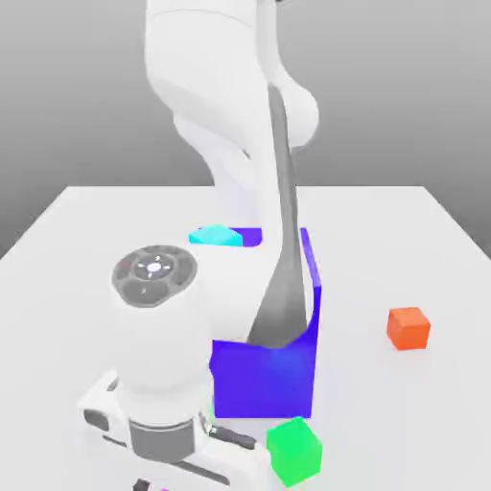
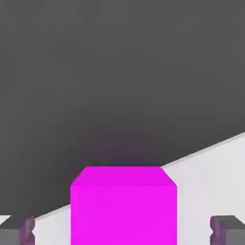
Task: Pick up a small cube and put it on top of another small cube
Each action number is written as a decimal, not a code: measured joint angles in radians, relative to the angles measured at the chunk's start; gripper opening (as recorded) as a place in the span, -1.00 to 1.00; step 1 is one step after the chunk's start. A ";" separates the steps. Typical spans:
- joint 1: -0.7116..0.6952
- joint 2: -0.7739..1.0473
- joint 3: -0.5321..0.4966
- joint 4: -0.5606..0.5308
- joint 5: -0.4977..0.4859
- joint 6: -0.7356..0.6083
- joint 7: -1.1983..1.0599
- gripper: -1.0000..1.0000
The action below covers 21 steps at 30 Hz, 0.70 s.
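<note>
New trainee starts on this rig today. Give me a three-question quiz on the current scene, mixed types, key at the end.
1. Multiple choice: in the hand view, which cube lies between the gripper's fingertips?
a) orange-red
b) magenta
c) cyan

2. True or false: in the exterior view, the green cube sits on top of the blue block.

3. Fill in: toward the exterior view's right, apart from the block, a small cube coloured ____ rests on the table.

Key: 1 b; 2 false; 3 orange-red
</note>
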 joint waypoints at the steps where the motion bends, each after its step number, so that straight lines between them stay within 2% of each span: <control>1: 0.000 0.000 0.000 0.000 0.000 0.000 0.000 -1.00; 5: -0.001 0.008 0.001 0.002 0.000 0.006 0.000 -1.00; 9: 0.004 -0.111 -0.004 -0.025 -0.001 -0.086 0.000 -1.00; 16: 0.041 -0.292 0.084 -0.177 -0.063 -0.117 -0.214 -1.00; 21: 0.071 -0.415 0.160 -0.294 -0.053 -0.124 -0.428 -1.00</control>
